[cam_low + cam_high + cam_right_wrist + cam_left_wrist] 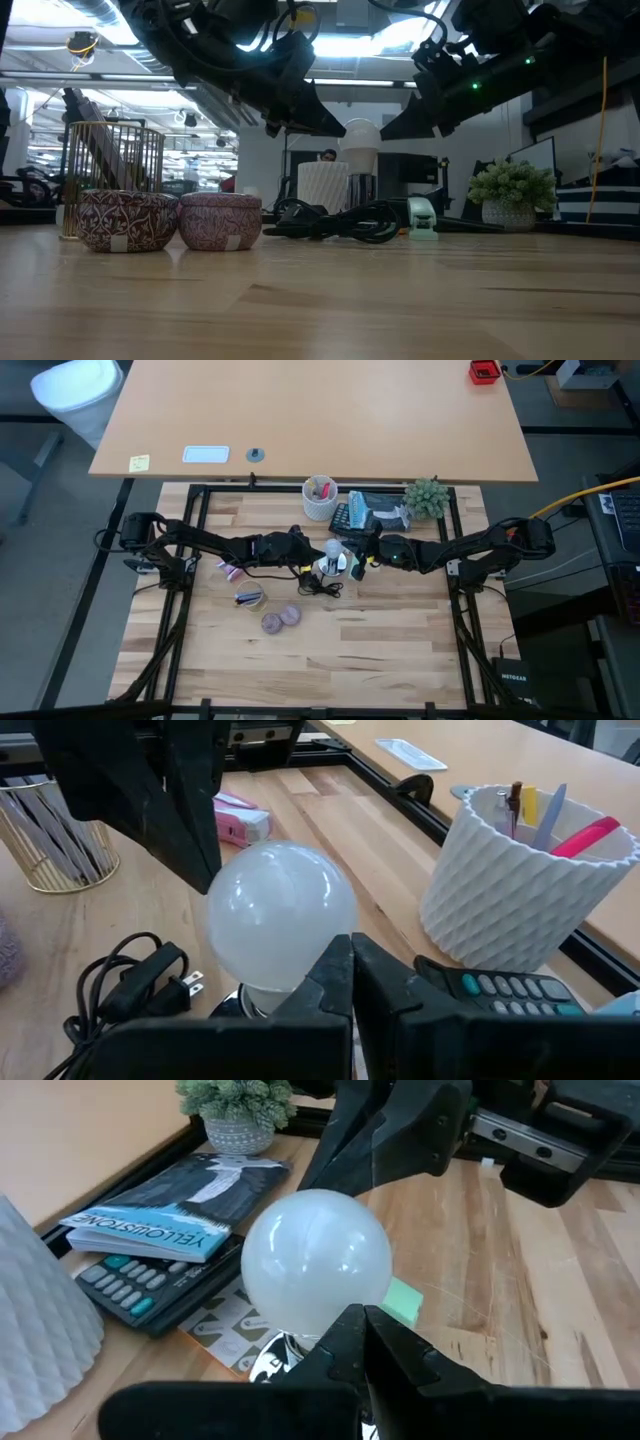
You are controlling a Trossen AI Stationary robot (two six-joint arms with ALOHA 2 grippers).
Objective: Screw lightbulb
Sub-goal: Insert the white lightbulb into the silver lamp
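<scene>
The white lightbulb (333, 548) stands upright at the table's middle, base down in a small holder (360, 190) that a black cord (345, 222) runs from. My left gripper (316, 552) is shut at the bulb's left. My right gripper (352, 556) is shut at the bulb's right. In the left wrist view the bulb (316, 1265) stands just past my shut left fingers (400, 1355). In the right wrist view the bulb (280, 915) stands just past my shut right fingers (335, 980). The bulb's screw base is hidden. My left gripper's shut fingertips lie at the bulb's left side (300, 1330), coming level from the table's left; I cannot tell whether they touch the glass. My right gripper's shut fingertips lie at the bulb's right side (300, 975), coming level from the table's right; I cannot tell whether they touch it.
A white patterned cup of pens (320, 498), a calculator and a book (365, 515) and a small potted plant (428, 498) stand behind the bulb. Two purple tins (281, 618), a gold wire basket (110, 160) and a pink box (232, 570) lie to the left and front.
</scene>
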